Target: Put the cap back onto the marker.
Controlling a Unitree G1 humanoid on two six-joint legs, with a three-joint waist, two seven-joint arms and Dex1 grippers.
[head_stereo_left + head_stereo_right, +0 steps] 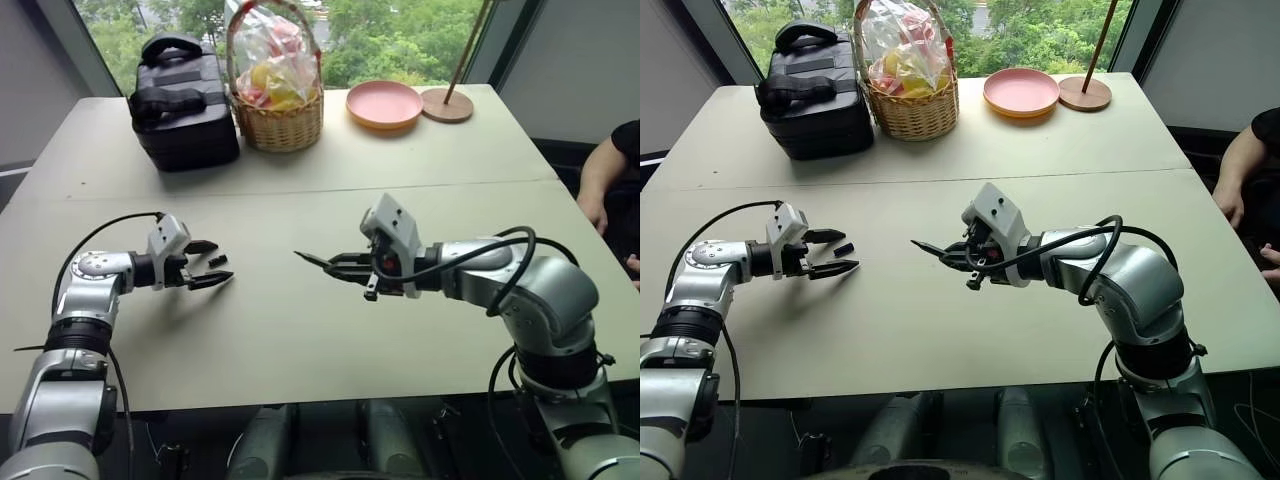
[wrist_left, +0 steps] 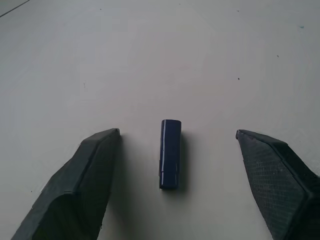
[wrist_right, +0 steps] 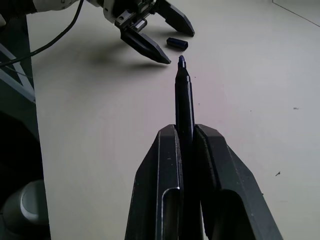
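The cap [image 2: 170, 153] is lying flat on the pale table [image 1: 420, 160], sitting right between the spread fingers of the left gripper [image 1: 209, 264], touching neither one. That gripper is hovering low, jaws apart, grasping nothing. Across from it, the right gripper [image 3: 186, 132] is clamping the marker [image 3: 184, 100] tight, its bare tip pointing toward the cap, held clear above the tabletop. Behind, a wicker basket [image 1: 277, 122] is standing beside a black case [image 1: 183, 112] and a pink plate [image 1: 384, 104].

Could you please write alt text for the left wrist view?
A small dark cap lies flat on a pale table, untouched, midway between the two open black fingers of the left pincer.
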